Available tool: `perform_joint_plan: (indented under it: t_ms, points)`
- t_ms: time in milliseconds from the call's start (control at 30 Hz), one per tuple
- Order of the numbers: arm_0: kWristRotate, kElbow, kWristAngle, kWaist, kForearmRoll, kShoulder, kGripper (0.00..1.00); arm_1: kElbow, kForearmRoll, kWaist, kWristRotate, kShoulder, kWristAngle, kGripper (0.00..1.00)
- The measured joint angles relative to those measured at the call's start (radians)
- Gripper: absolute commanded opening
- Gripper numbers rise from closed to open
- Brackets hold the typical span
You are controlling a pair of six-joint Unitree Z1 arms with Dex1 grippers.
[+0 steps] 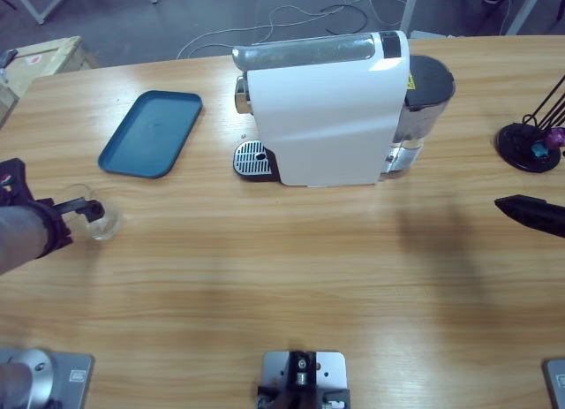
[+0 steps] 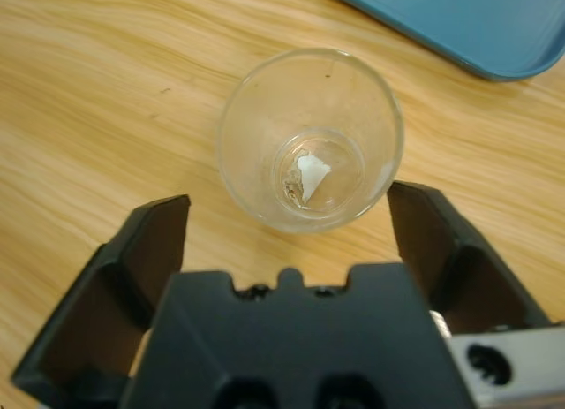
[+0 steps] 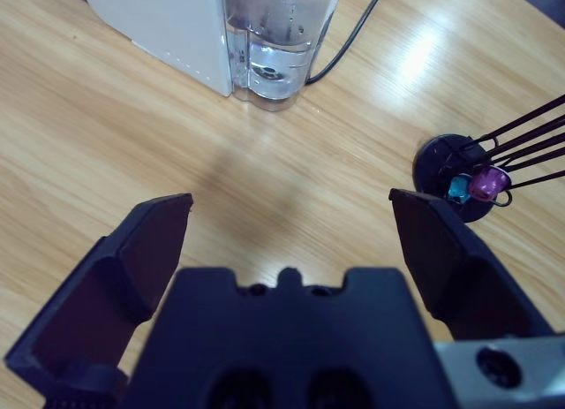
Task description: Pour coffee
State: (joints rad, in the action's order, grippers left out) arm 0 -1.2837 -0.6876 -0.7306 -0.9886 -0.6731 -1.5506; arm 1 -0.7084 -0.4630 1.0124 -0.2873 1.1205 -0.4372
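The left tool (image 2: 287, 216) – jaws apart – flanks a clear glass (image 2: 311, 140) on the desk (image 1: 282, 276); the right tool (image 3: 291, 216) hangs spread, holding nothing.

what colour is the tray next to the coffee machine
Blue tray, shown best in the high view.

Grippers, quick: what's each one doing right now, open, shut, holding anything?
Left gripper: open, jaws either side of the glass tumbler, not closed on it.
Right gripper: open, holding nothing, over bare table.
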Motion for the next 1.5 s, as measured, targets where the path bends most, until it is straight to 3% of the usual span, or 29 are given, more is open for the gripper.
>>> perform_joint_plan:
  t_ms: [100,367,433,467,633,900,1133,1300,1433,1500]
  points:
    - [0.0,0.001,-0.001,0.024,0.026,-0.005,0.665,0.0,0.0,0.0,-0.001,0.0,0.0,1.0]
    - [0.002,0.047,-0.001,0.045,0.121,-0.018,0.714,0.0,0.0,0.0,-0.001,0.0,0.0,1.0]
    - [0.003,0.048,-0.001,0.045,0.124,-0.018,0.922,0.0,0.0,0.0,-0.004,0.0,0.0,1.0]
    - [0.003,0.048,-0.001,0.045,0.125,-0.018,0.977,0.0,0.0,0.0,-0.006,0.0,0.0,1.0]
    - [0.012,0.048,-0.008,0.045,0.125,-0.008,0.996,0.0,0.0,0.0,-0.013,0.0,0.0,1.0]
    - [0.19,0.05,-0.048,0.081,0.14,0.028,0.987,0.013,0.02,0.0,-0.028,0.0,0.0,1.0]
    - [0.323,0.147,-0.035,0.111,0.346,0.048,0.987,0.025,0.031,0.0,-0.03,0.0,-0.002,1.0]
    - [0.418,0.203,-0.003,0.207,0.481,0.063,0.978,0.03,0.035,0.0,-0.031,0.0,-0.002,1.0]
    - [0.498,0.23,0.029,0.241,0.58,0.064,0.838,0.03,0.037,0.0,-0.031,0.0,-0.002,1.0]
    - [0.517,0.239,0.04,0.245,0.609,0.064,0.714,0.03,0.037,0.0,-0.031,0.0,-0.002,1.0]
